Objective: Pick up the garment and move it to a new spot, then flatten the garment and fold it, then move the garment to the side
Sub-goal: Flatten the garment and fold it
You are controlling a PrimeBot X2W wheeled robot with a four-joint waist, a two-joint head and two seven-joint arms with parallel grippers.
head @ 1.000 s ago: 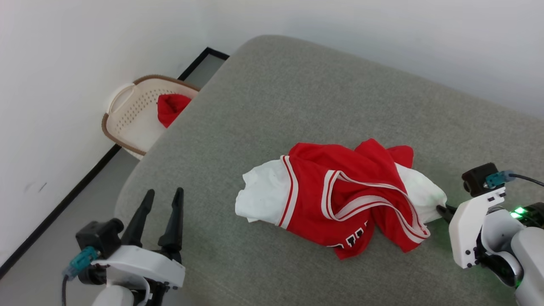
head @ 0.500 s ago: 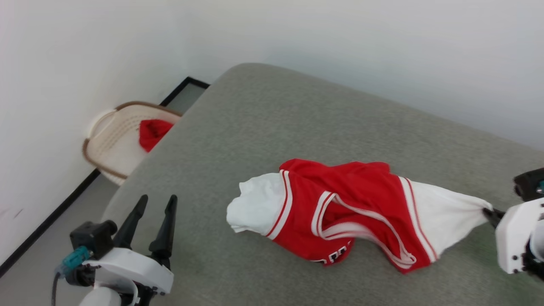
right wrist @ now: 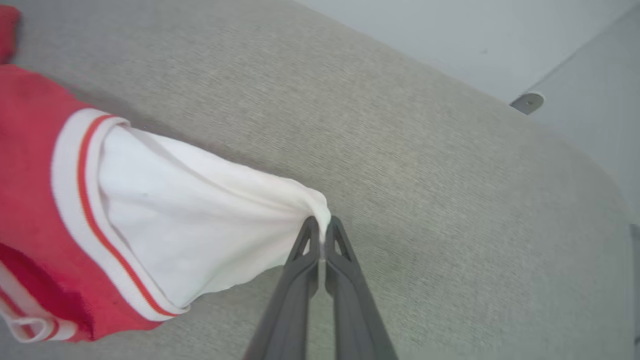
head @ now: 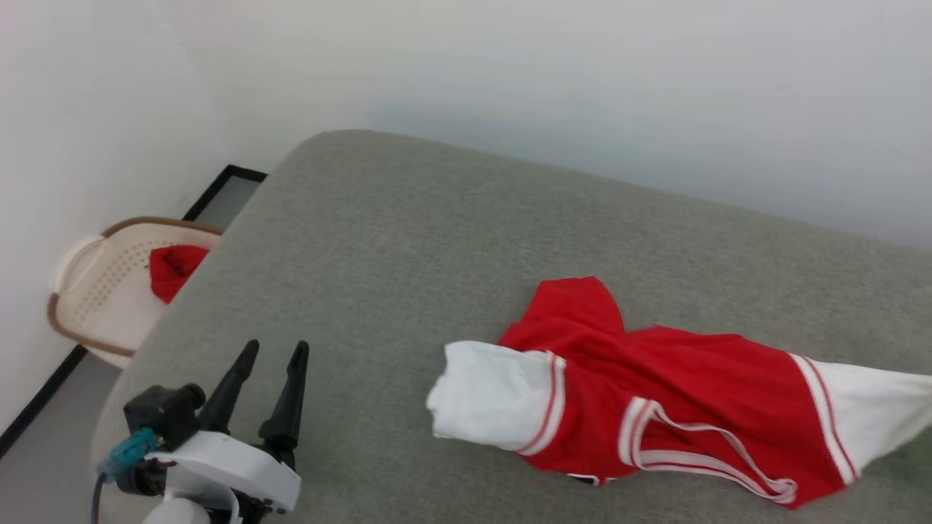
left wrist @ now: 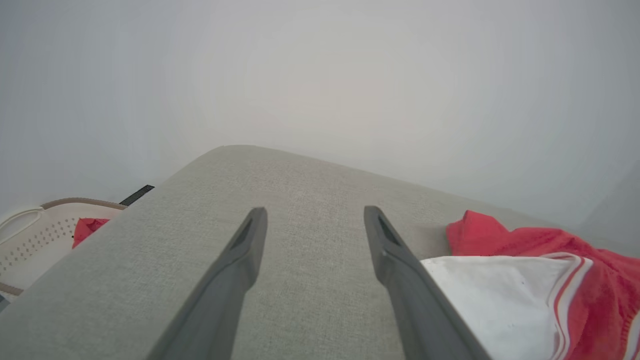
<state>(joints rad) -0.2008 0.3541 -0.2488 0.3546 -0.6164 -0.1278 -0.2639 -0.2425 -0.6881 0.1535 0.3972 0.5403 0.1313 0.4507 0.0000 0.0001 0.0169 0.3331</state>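
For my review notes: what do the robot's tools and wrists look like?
Left tool: two long, tapering black fingers on a white housing, with a black camera block, teal plug and dark cable beside it. Right tool: slim dark-grey fingers with triangular cut-outs near the tips.

Red garment (head: 699,378) with white sleeves, red-and-white striped trim; grey surface (head: 437,240); beige basket (head: 95,284), seemingly brown-rimmed.

Domestic room, laundry corner.
Grey upholstered surface (head: 408,240), beige perforated laundry basket (head: 102,284) on the floor, plain white walls (head: 510,73), black skirting (head: 38,399).
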